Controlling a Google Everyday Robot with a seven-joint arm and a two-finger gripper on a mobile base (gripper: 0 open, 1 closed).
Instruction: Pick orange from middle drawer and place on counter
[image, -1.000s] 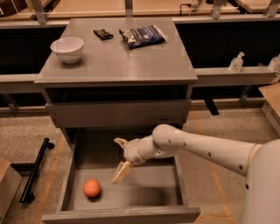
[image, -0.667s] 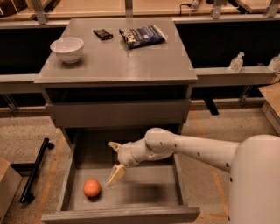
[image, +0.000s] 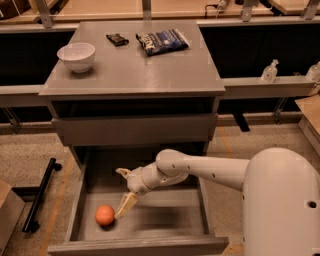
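Camera view, looking down on the grey cabinet: finds the middle drawer pulled out, so the opening step counts as done. Finds the gripper low inside it at the end of the pale arm, jaws spread well apart and clamped on nothing. Places the orange on the drawer floor just beyond the tip of the nearer finger, touching it or very nearly, and outside the gap between the jaws rather than inside it. Reads as the approach stage, with no grasp made. Leaves most of the work: bringing the jaws around the orange, closing, lifting clear of the drawer walls, carrying up and setting down on the counter. Notes, far above the jaws on that counter, a white bowl, a dark blue snack bag and a small dark packet, the last two toward its back edge
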